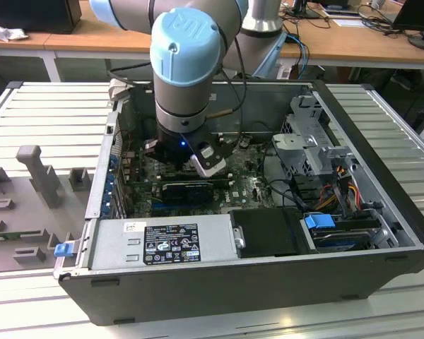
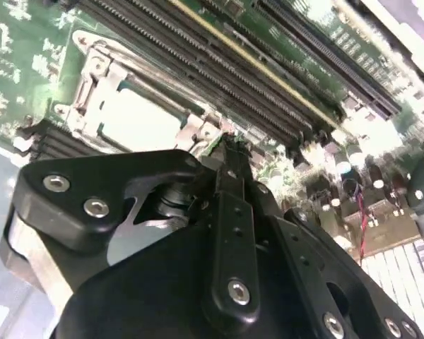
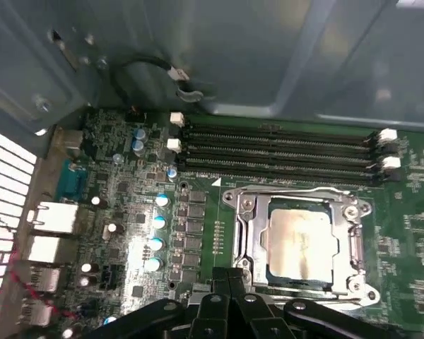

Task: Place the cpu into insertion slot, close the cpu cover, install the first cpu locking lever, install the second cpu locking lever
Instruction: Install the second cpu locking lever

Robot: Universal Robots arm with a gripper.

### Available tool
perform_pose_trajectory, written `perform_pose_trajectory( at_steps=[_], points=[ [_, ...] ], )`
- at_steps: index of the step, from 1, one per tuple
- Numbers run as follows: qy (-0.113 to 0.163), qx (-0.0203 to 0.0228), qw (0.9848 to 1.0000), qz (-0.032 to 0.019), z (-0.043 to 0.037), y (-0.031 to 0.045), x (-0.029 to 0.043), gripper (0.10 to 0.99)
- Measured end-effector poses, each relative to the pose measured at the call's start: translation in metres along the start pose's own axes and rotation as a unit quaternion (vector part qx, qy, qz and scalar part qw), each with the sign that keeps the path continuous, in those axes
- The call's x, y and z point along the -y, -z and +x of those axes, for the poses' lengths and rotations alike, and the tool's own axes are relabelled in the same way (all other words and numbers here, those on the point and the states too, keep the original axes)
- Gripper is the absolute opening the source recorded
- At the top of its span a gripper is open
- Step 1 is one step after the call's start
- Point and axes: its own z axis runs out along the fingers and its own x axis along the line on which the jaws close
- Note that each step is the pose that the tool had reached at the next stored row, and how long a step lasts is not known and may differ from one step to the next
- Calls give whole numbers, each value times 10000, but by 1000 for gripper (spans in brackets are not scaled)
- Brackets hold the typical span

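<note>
The claw [image 3: 230,286] is seen lowered inside the open computer case [image 1: 381,148], its fingers [image 2: 233,176] brought together with nothing held between them. Just ahead of the fingertips, the cpu [image 3: 300,244] is found seated in the insertion slot [image 3: 244,236], its pale face showing through the cut-out of the cpu cover [image 3: 353,212], which lies flat over it. Beyond the socket, farther from the claw, the long black memory slots [image 3: 275,152] are laid in a row.
</note>
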Motion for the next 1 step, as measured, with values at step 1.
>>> perform_pose_trajectory(
  at_steps=[1],
  points=[
    [0,0,10000,0,0,126,-41,106]
  ],
)
